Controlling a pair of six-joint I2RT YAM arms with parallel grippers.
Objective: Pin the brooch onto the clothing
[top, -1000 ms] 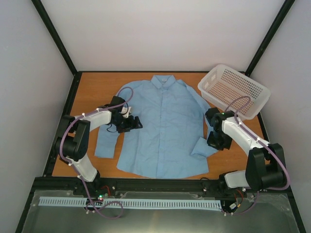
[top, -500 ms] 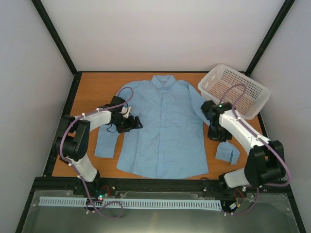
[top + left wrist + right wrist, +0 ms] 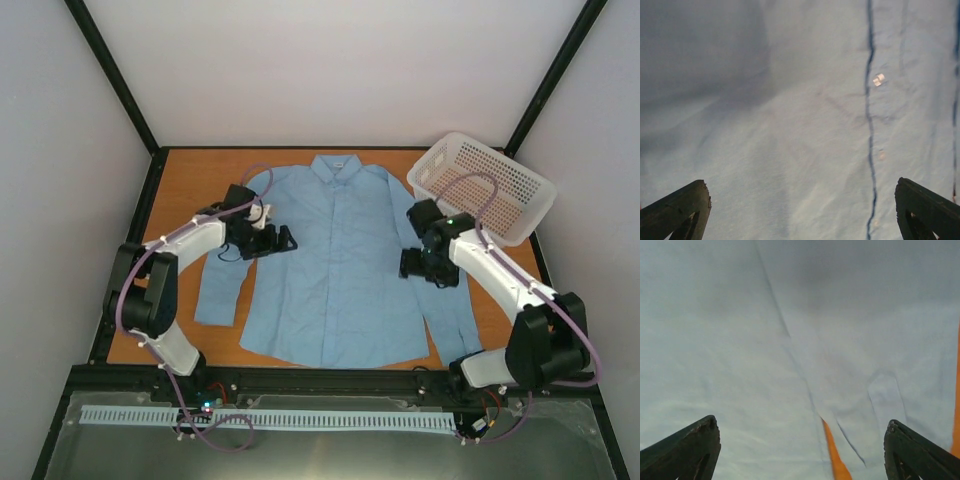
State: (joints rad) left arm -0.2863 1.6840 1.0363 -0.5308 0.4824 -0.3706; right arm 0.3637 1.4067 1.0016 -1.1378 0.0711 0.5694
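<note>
Currently I see the shirt (image 3: 340,270) spread flat, front up, on the table (image 3: 190,180). The left gripper (image 3: 285,240) is over its right chest and the right gripper (image 3: 405,263) is over its left side, both released and grasping nothing. A small whitish spot (image 3: 878,79) lies beside the shirt's button strip; I cannot tell whether it is the brooch.

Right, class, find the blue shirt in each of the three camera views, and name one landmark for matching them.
Top external: the shirt lies flat mid-table, collar at the far side.
Left wrist: it fills the frame; its button strip runs top to bottom, right of centre.
Right wrist: it fills nearly everything; a wedge of orange table shows at the bottom.
Shared landmark: the button strip, also down the shirt's middle from above.
</note>
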